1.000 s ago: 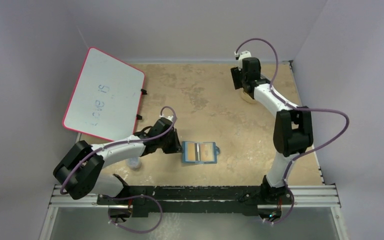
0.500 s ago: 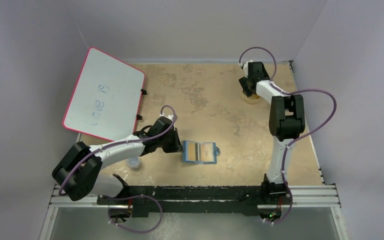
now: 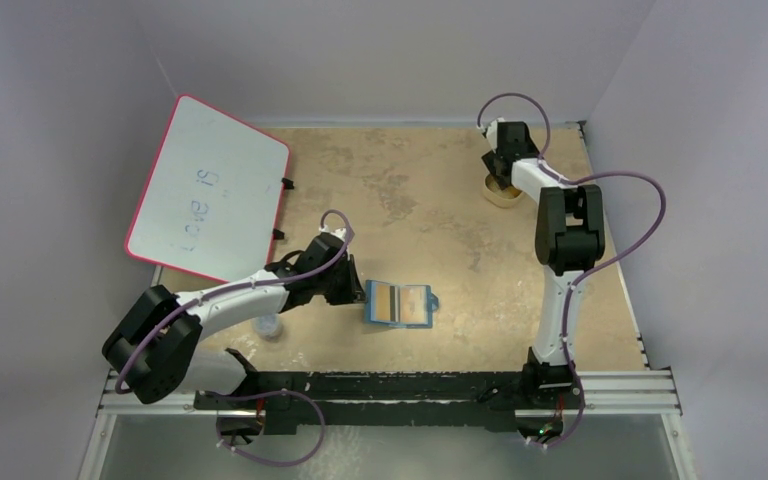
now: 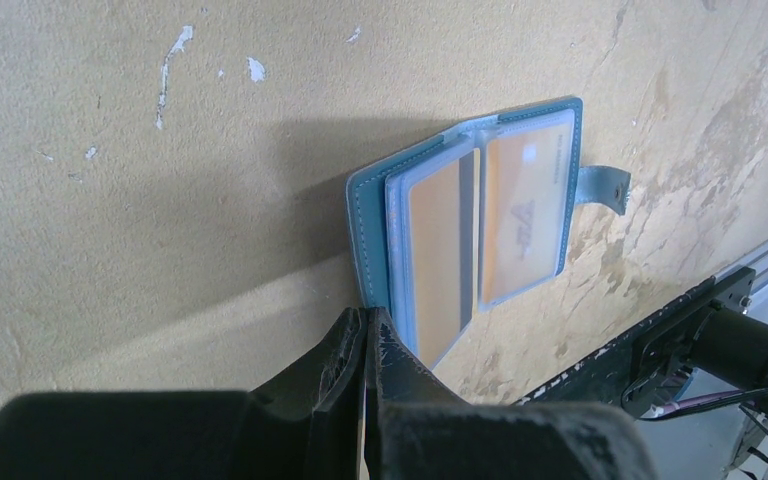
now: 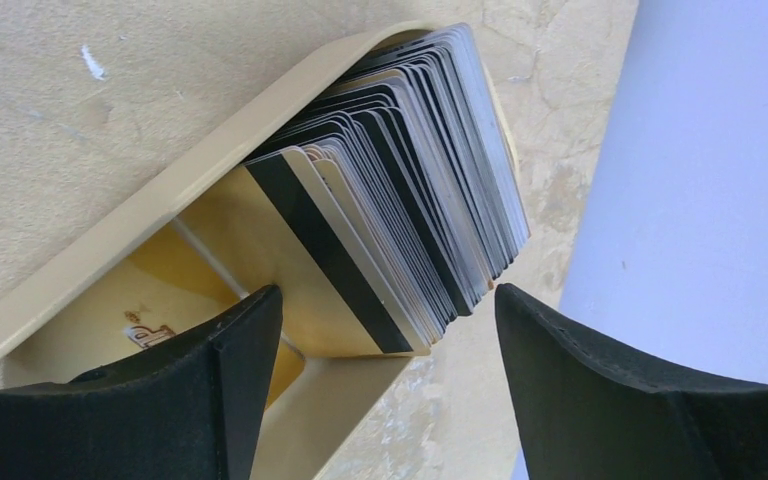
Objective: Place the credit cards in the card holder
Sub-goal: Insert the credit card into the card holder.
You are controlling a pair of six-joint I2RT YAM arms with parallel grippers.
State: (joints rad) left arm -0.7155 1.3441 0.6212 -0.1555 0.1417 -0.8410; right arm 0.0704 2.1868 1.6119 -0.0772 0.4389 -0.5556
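Note:
The blue card holder [image 3: 398, 304] lies open on the table, an orange credit card [image 4: 438, 250] in its left clear pocket and another [image 4: 523, 215] in its right one. My left gripper [image 4: 370, 318] is shut, its tips pinching the holder's left edge between them. At the far right, a fanned stack of credit cards [image 5: 400, 170] stands in a beige tray [image 5: 150, 220]. My right gripper [image 5: 390, 320] hangs open just over the stack's near end, fingers [image 5: 245, 350] either side, touching no card.
A pink-rimmed whiteboard [image 3: 210, 190] leans at the far left. A small white cap-like object [image 3: 268, 326] sits beside my left forearm. The black rail [image 3: 390, 385] runs along the near edge. The right wall [image 5: 700, 180] stands close beside the tray [image 3: 506, 197].
My right arm has folded in and brought its gripper down over the tray at the far right, jaws wider than a second ago. The left arm and card holder have not moved.

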